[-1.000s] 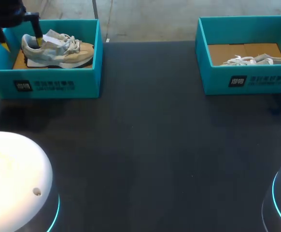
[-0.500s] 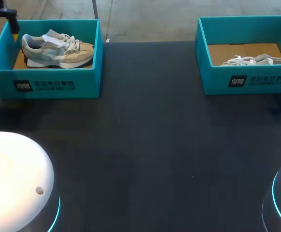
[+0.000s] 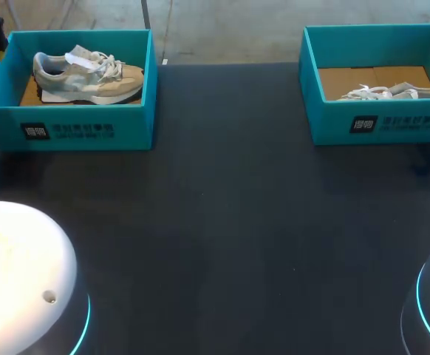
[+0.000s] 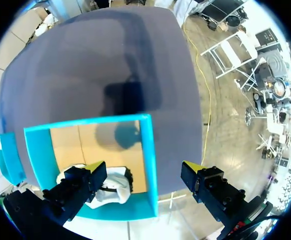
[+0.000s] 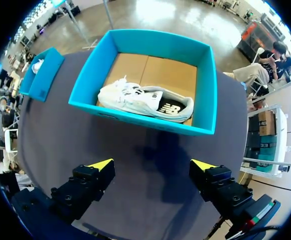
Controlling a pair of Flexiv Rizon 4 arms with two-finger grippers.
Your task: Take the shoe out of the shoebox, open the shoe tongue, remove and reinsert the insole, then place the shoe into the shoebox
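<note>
Dark table (image 3: 222, 222) carries our left shoebox (image 3: 67, 133). Its grey shoe (image 3: 89, 74) lies lengthwise, heel toward our left pincer (image 4: 144, 166), whose fingers stand apart either side of that end wall. Our right pincer (image 5: 152, 164), also apart, faces the right shoebox's (image 5: 135, 117) white shoe (image 5: 145, 100) broadside.

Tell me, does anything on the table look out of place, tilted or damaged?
Nothing stands out. The beige shoe lies in the left shoebox, the white shoe in the right shoebox; both boxes stand upright and whole.
</note>
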